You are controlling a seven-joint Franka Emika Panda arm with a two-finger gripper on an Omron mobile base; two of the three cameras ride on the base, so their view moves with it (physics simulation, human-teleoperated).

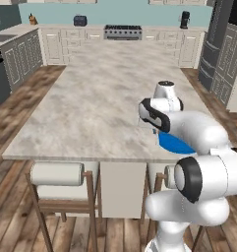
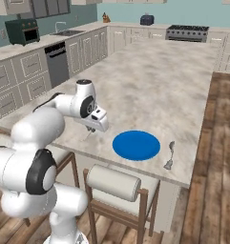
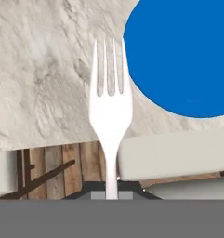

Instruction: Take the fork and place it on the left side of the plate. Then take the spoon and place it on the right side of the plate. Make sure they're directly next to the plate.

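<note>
End effector [image 2: 91,129] clamps the slim pale silver-grey fork [image 3: 109,109] by its handle, above the marble worktop [image 2: 169,86], left of the round blue plate [image 2: 136,145].

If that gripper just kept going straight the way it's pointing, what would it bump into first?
The gripper points down at the marble counter, shut on the fork. Going straight on, the fork's tines would probably touch the bare counter first, just left of the blue plate. How high it hangs is hard to judge.
</note>
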